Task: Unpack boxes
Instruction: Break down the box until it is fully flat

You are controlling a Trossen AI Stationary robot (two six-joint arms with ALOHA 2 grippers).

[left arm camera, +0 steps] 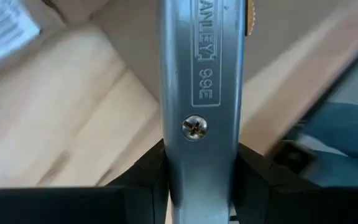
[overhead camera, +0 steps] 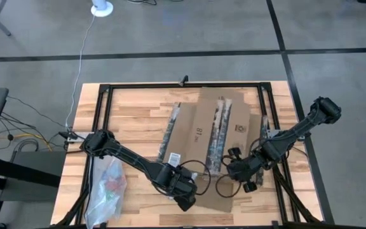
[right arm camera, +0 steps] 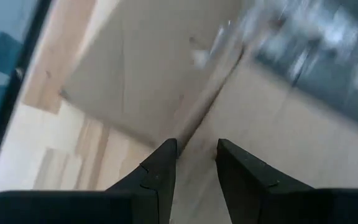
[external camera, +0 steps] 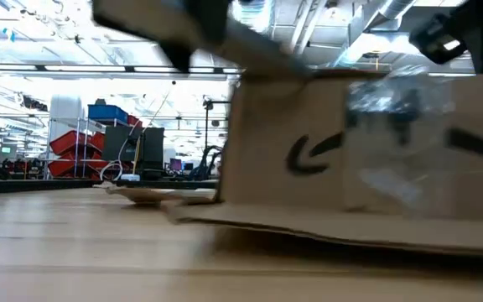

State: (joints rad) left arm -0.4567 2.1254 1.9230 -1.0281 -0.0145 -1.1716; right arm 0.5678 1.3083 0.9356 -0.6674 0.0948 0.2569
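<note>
Brown corrugated cardboard box (overhead camera: 211,137) on the slatted wooden surface (overhead camera: 132,114), both arms at its near edge.

The box, with dark printed tape strips and a white barcode label, stands with its flaps spread out at the middle of the surface. The left pincer (overhead camera: 186,202) sits at the box's near left corner, pinching a grey metal Stanley utility knife (left arm camera: 199,99). The right pincer (right arm camera: 194,165) hovers over the box's near right part, fingers slightly spread, holding nothing. A clear plastic bag (overhead camera: 107,191) lies left of the box.
</note>
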